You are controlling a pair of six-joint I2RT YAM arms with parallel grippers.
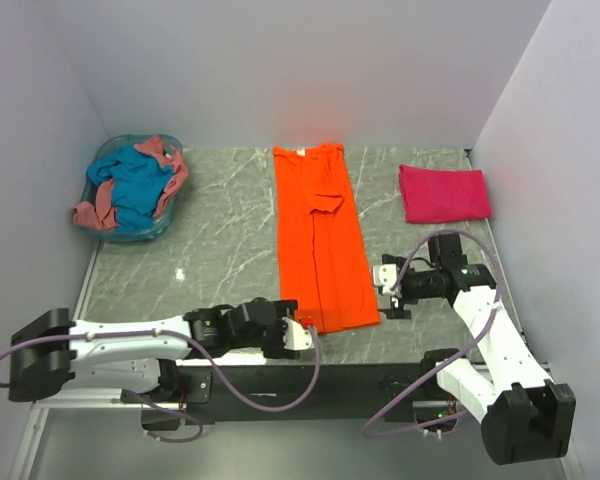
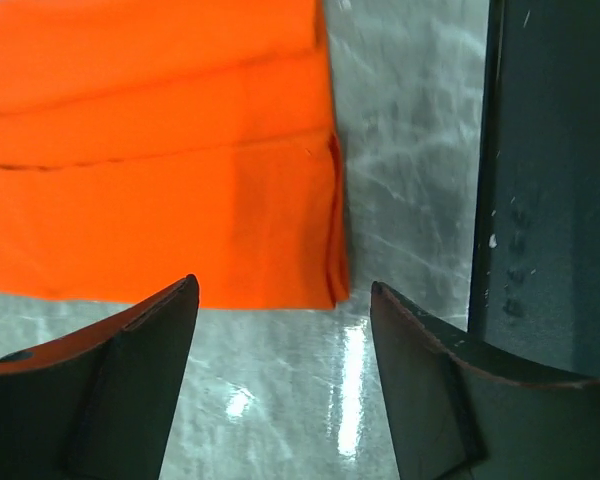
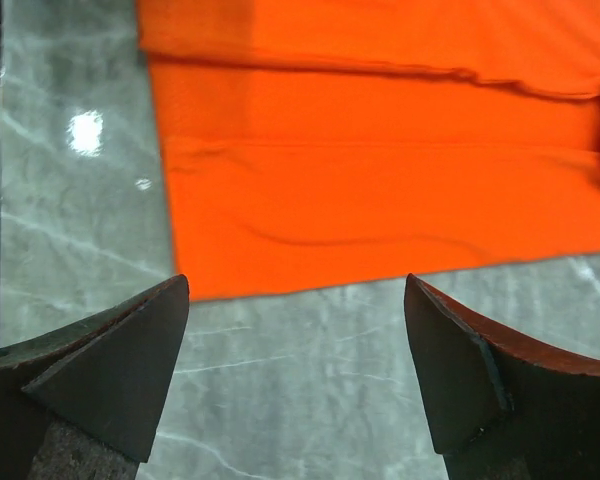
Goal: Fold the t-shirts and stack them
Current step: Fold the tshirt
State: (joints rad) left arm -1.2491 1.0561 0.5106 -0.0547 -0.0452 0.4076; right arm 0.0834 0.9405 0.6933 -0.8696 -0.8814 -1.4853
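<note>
The bright orange t-shirt (image 1: pixel 320 240) lies folded into a long narrow strip down the middle of the table. My left gripper (image 1: pixel 306 336) stands open just off its near left corner, with nothing between the fingers. The left wrist view shows that corner of the orange cloth (image 2: pixel 160 180) ahead of the open left gripper (image 2: pixel 283 290). My right gripper (image 1: pixel 388 296) is open beside the near right corner. In the right wrist view the orange hem (image 3: pixel 380 170) lies just beyond the open right gripper (image 3: pixel 297 285). A folded magenta-pink t-shirt (image 1: pixel 443 193) rests at the back right.
A pale blue round basket (image 1: pixel 130 237) at the back left holds a crumpled teal-blue t-shirt (image 1: pixel 140 185) and a salmon-pink one (image 1: pixel 95 212). A black rail (image 1: pixel 360 375) runs along the table's near edge, close to both grippers. White walls close in the back and sides.
</note>
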